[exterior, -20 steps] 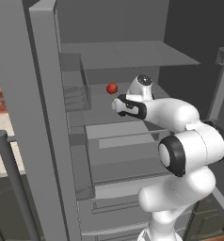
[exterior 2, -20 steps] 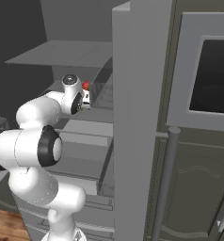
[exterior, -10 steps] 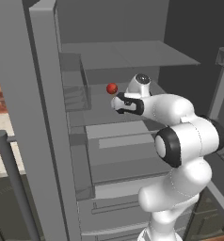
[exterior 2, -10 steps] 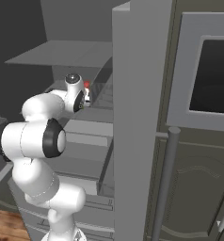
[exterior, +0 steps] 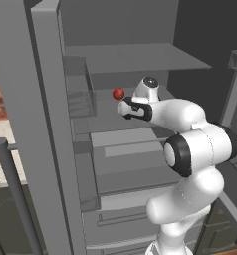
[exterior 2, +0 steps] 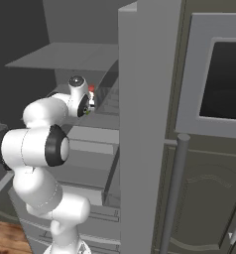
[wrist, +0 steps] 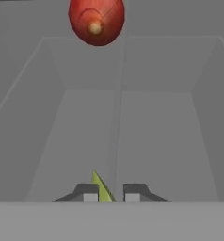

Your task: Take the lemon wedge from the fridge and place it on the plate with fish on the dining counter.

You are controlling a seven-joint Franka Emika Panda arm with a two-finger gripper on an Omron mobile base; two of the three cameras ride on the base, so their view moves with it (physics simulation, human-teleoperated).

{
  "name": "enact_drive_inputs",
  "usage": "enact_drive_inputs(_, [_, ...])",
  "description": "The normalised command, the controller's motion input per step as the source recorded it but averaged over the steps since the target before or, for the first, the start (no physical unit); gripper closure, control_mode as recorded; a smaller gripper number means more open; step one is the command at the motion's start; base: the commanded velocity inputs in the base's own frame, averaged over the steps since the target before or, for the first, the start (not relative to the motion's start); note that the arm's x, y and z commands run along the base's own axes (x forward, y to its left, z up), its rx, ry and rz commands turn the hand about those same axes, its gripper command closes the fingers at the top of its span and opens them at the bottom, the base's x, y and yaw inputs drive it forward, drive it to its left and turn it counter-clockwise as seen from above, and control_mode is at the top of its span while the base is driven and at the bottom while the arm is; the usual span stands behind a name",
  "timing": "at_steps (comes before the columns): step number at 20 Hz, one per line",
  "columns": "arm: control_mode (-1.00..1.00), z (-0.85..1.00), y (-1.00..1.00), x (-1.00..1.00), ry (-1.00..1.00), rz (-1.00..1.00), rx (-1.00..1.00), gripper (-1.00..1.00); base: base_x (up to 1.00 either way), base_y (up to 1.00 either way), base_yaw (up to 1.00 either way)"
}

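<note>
You have the gripper reaching into the open fridge, over the shelf at about mid height. In the hand view the lemon wedge sits right between the two finger tips, its pointed end rising just above them and leaning slightly toward the left tip. The jaws stand narrowly apart with the wedge in the gap; they look closed on it or very nearly so, but you cannot tell from these pictures whether the pads truly press it.

Straight ahead of the jaws, farther in on the same shelf, lies the small red round fruit; from the left base view it shows just beyond the hand. It is well apart from the wedge, so it should not interfere unless you push deeper.

The coming move, as I judge it, is to draw the hand straight back out. Mind the door bin to the arm's left and the open door edge to its right: the arm passes between them.
</note>
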Motion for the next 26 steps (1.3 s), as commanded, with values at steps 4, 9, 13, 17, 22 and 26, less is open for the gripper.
enact_drive_inputs(4, [-1.00,0.47,0.14,-0.31,0.00,-0.01,0.00,1.00,0.00,0.00,0.00])
enact_drive_inputs(9, [-1.00,1.00,0.22,-0.85,0.00,-0.11,0.04,1.00,0.00,0.00,0.00])
enact_drive_inputs(13, [-1.00,0.90,0.03,-1.00,0.01,-0.12,0.07,1.00,0.00,0.00,0.00])
enact_drive_inputs(17, [-1.00,0.47,0.00,-1.00,-0.01,-0.08,0.09,1.00,0.00,0.00,0.00])
enact_drive_inputs(22, [-1.00,0.23,-0.02,-1.00,-0.43,-0.11,-0.06,1.00,0.00,0.00,0.00])
enact_drive_inputs(26, [-1.00,0.10,0.00,-0.61,-0.30,-0.07,-0.11,1.00,0.00,0.00,0.00])
